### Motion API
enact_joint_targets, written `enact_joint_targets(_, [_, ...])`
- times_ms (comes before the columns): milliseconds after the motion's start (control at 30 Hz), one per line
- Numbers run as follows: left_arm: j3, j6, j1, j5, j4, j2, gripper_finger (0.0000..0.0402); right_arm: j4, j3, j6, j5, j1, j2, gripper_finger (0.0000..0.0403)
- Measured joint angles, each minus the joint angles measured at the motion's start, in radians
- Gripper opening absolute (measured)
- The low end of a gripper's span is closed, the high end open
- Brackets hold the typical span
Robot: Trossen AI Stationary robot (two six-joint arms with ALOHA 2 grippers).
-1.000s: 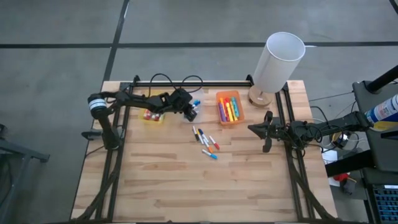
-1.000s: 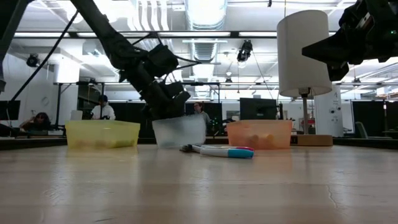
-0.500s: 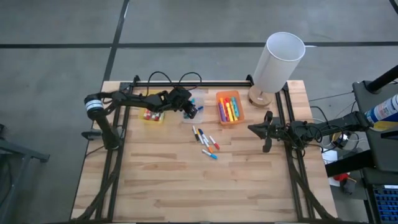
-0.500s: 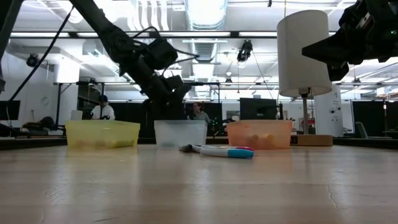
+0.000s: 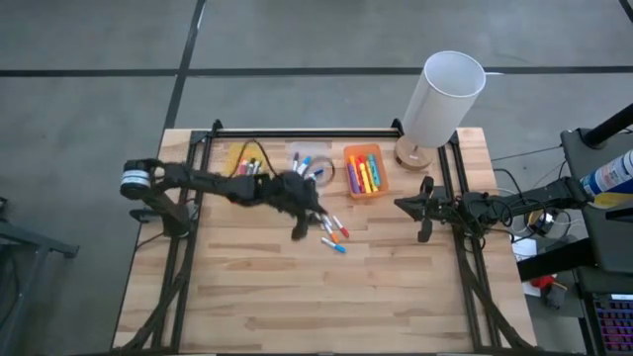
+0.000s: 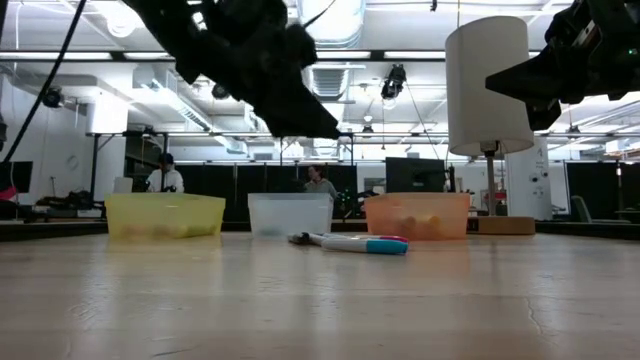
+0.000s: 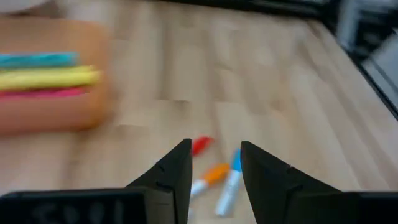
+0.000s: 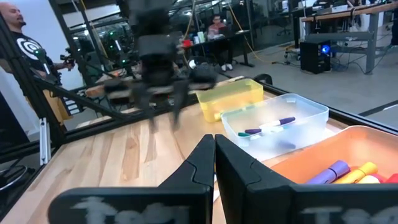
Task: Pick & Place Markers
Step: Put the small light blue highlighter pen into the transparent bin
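From left to right, a yellow bin (image 5: 243,161), a clear bin (image 5: 311,164) holding markers and an orange bin (image 5: 365,171) of bright markers are shown. The left gripper (image 5: 303,222), fingers apart and empty, is moving fast, well above the loose markers (image 5: 331,230). The right gripper (image 5: 423,210) is closed, well apart. The yellow bin's contents are partly hidden.

Bright, even indoor light from ceiling strips (image 6: 330,55) glares in the low view, leaving arms silhouetted. Motion blur smears the left gripper (image 5: 302,225) overhead; beyond its parted jaws, markers (image 7: 214,177) and orange bin (image 7: 53,115) look soft.
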Motion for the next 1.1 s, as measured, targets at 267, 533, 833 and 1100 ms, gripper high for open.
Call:
enact_joint_targets(267, [-0.002,0.126,-0.193,-0.18,0.04,0.074,0.0128,0.0,0.0,0.0,0.0,0.0,0.0,0.0009])
enact_joint_targets(533, [-0.001,0.128,-0.198,-0.238,0.049,0.169,0.0128,0.0,0.0,0.0,0.0,0.0,0.0,0.0009])
enact_joint_targets(833, [0.044,0.127,-0.196,-0.238,0.046,0.3,0.0128,0.0,0.0,0.0,0.0,0.0,0.0,0.0009])
enact_joint_targets(1100, [0.101,0.128,-0.195,-0.234,0.045,0.377,0.0127,0.0,0.0,0.0,0.0,0.0,0.0,0.0009])
